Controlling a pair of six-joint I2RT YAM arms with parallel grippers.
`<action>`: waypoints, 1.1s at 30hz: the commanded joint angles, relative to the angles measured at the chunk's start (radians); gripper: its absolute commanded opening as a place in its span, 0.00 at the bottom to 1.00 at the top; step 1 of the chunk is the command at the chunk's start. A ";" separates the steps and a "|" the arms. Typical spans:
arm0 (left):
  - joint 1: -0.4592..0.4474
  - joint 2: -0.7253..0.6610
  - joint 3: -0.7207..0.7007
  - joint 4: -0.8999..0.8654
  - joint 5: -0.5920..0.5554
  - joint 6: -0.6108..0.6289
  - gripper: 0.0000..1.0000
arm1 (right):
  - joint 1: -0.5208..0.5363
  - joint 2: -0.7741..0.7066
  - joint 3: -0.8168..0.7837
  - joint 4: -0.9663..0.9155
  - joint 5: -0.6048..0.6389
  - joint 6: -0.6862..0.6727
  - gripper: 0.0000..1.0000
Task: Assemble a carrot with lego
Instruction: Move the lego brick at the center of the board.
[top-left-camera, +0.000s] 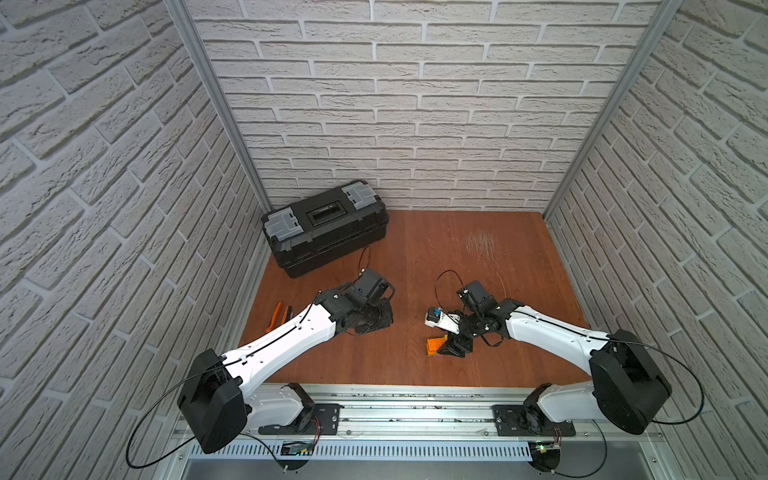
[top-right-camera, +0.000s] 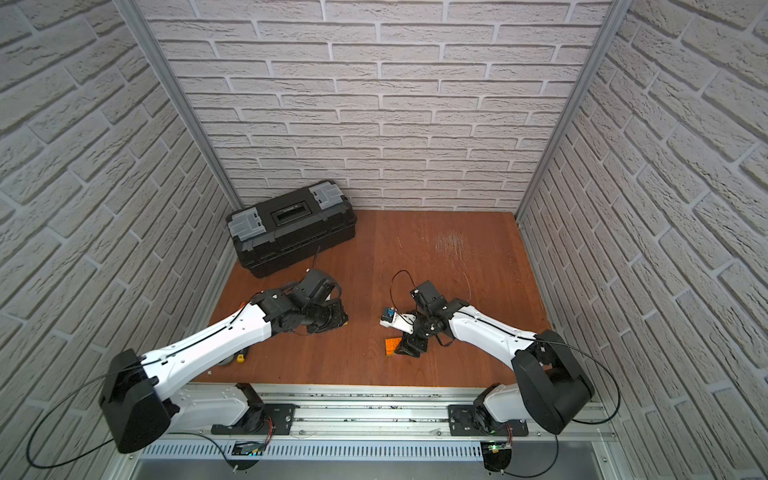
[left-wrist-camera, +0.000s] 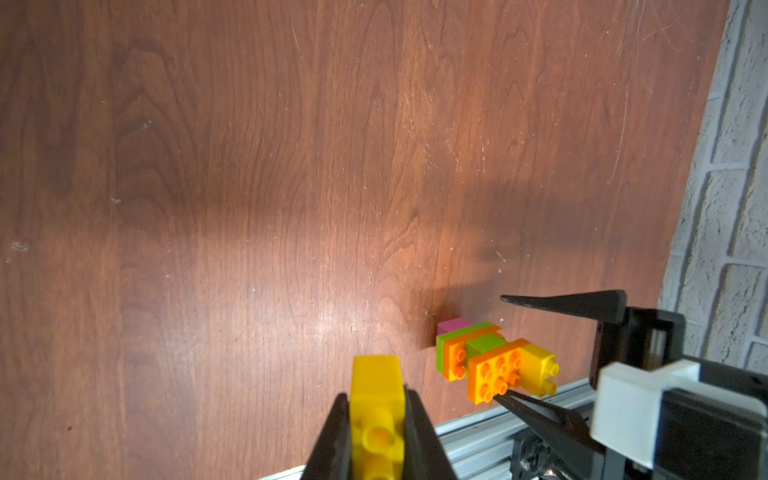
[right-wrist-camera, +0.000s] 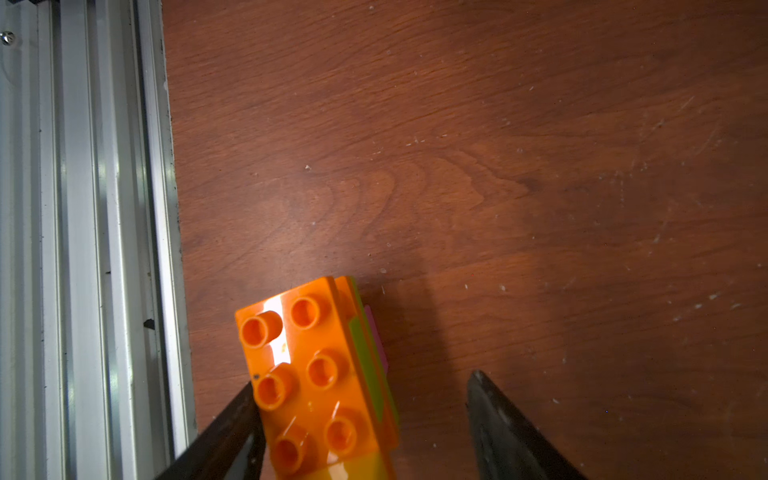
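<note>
The carrot (left-wrist-camera: 494, 365) stands upright on the wooden table near the front rail, a stack with a pink end, lime-green and orange layers and one yellow brick (left-wrist-camera: 538, 370) at the other end. My right gripper (right-wrist-camera: 361, 379) is open around it. One finger (right-wrist-camera: 232, 424) touches the orange brick (right-wrist-camera: 307, 365); the other finger (right-wrist-camera: 498, 424) stands clear of the stack. Both top views show the orange stack (top-left-camera: 434, 345) (top-right-camera: 392, 345) just left of the right gripper (top-left-camera: 448, 347). My left gripper (left-wrist-camera: 376, 392) is shut on a second small yellow lego brick (left-wrist-camera: 376, 374), held left of the carrot.
A closed black toolbox (top-left-camera: 324, 226) stands at the back left. Orange-handled pliers (top-left-camera: 276, 316) lie beside the left arm. The aluminium rail (right-wrist-camera: 83, 249) runs along the table's front edge, close to the carrot. Brick-pattern walls enclose three sides.
</note>
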 joint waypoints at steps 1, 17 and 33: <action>0.011 -0.001 -0.010 0.029 0.008 0.020 0.00 | 0.013 0.011 0.024 -0.015 0.006 0.014 0.74; 0.063 0.004 -0.029 0.052 0.094 0.066 0.00 | 0.052 -0.013 0.092 0.018 0.076 0.259 0.76; 0.137 0.056 0.091 -0.094 0.140 0.188 0.00 | 0.145 -0.343 -0.277 0.520 0.321 0.606 0.82</action>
